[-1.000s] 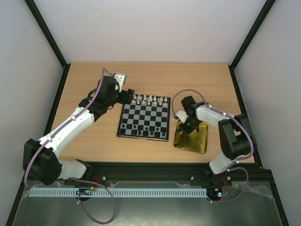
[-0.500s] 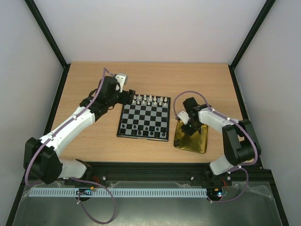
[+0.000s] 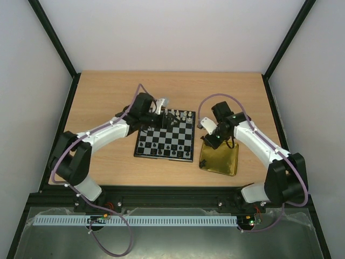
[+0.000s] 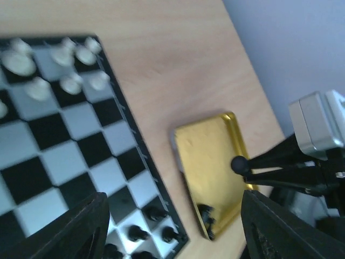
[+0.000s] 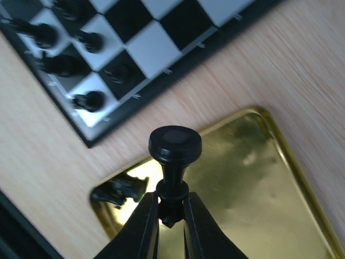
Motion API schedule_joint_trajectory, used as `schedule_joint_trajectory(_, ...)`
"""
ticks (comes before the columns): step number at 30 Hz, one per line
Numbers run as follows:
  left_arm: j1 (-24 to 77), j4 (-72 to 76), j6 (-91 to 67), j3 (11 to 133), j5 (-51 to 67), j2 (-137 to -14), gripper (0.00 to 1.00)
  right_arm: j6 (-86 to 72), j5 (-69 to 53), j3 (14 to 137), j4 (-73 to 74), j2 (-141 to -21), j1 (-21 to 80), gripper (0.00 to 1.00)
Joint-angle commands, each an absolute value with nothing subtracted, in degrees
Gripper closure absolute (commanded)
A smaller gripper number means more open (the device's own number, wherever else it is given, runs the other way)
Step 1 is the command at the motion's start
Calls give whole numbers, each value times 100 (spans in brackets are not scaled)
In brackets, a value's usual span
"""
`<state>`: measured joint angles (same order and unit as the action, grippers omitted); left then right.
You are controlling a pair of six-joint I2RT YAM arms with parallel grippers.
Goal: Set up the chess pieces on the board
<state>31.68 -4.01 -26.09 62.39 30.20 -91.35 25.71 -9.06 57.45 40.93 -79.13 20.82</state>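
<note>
The board (image 3: 172, 135) lies mid-table, with white chess pieces (image 3: 180, 115) along its far rows and black ones (image 3: 161, 147) along its near rows. My left gripper (image 3: 163, 117) hovers over the board's far middle part, open, with nothing between its fingers (image 4: 81, 226). My right gripper (image 5: 171, 202) is shut on a black piece (image 5: 174, 144), held by its top with its round base pointing away, above the gold tray (image 5: 259, 183). The left wrist view also shows this held black piece (image 4: 239, 163). Another black piece (image 5: 119, 189) lies on its side in the tray's near left corner.
The gold tray (image 3: 223, 162) sits just right of the board, near the table's front edge. Dark frame rails border the table on the left, right and front. Bare wood shows left of the board and behind it.
My left arm has swung right, from beside the board's far left corner to over the board. My right gripper has closed on the black piece and risen off the tray.
</note>
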Motion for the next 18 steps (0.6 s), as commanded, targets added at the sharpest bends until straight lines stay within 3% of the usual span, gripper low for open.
schedule_joint_trajectory(1,3364,921,-3978,5821,4492,-9363,31,2578,-1684,5958,4362,-7805,2439,90)
schedule_joint_trajectory(7,3904,1087,-4159,6033,4631,-9908,38,2536,-1941,6102,4202,-7884,2888,90)
schedule_joint_trajectory(18,4024,1247,-4295,5977,4847,-10204,55,2533,-2095,6182,4136,-7996,2960,89)
